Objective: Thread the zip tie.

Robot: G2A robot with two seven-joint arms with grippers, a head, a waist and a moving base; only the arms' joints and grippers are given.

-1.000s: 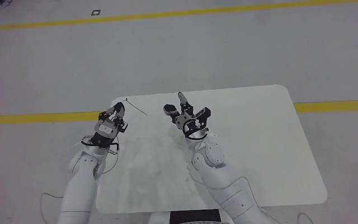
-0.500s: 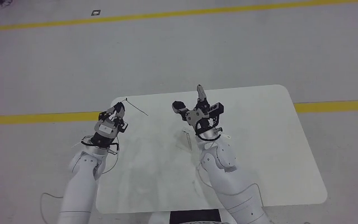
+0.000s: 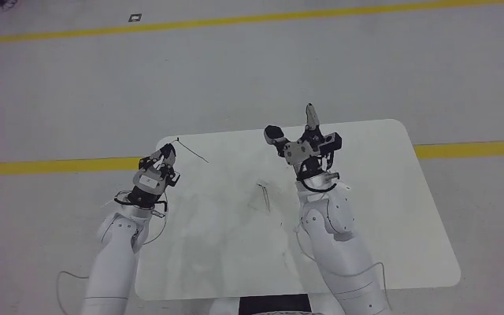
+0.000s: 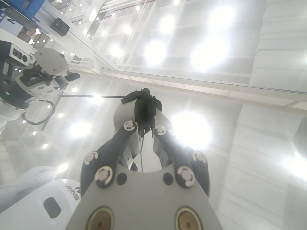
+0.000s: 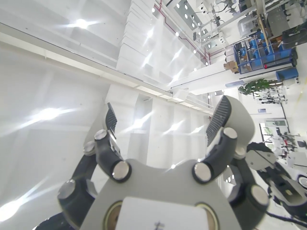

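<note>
In the top view, the left gripper (image 3: 167, 155) sits left of centre, at the upper-left corner of the white rounded table (image 3: 394, 205). Its fingers are pinched shut on a thin black plastic zip tie (image 3: 194, 151), whose strap slants down-right toward the middle of the frame. The left wrist view shows the same clamp at its centre. The right gripper (image 3: 291, 124) is just above centre at the table's upper edge, with its fingers spread wide and holding nothing, well apart from the tie.
</note>
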